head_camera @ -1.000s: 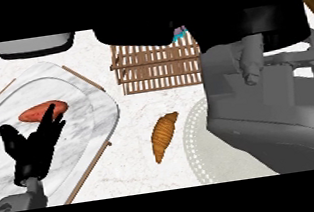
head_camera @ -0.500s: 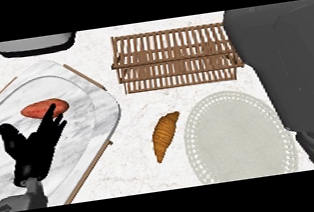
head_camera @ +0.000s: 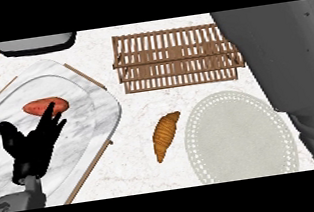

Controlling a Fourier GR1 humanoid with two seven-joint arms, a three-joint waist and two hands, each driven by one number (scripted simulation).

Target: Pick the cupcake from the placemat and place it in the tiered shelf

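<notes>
While the placemat (head_camera: 239, 137) is sitting bare on the right side of the counter, I'm not spotting the cupcake anywhere, not on the mat and not on the tiered shelf (head_camera: 178, 57) behind it. So I'm guessing the pick part is already underway and the placing is what's left, but honestly I can't confirm that from this view.

What's blocking things: a big grey right forearm (head_camera: 287, 54) is filling the right edge and running out of view top and bottom. The right hand isn't showing at all, so I can't tell whether it's carrying anything. If the cupcake is anywhere, I'd bet it's out there with that hand.

Over on the left, the left hand (head_camera: 31, 146) is resting with fingers up and relaxed, holding nothing, hovering over a marble tray (head_camera: 76, 89). A reddish sweet potato (head_camera: 41, 106) is lying on the tray just past the fingertips. A croissant (head_camera: 166, 136) is lying on the counter between tray and mat. Something grey at the top left corner is getting cut off, can't make it out.
</notes>
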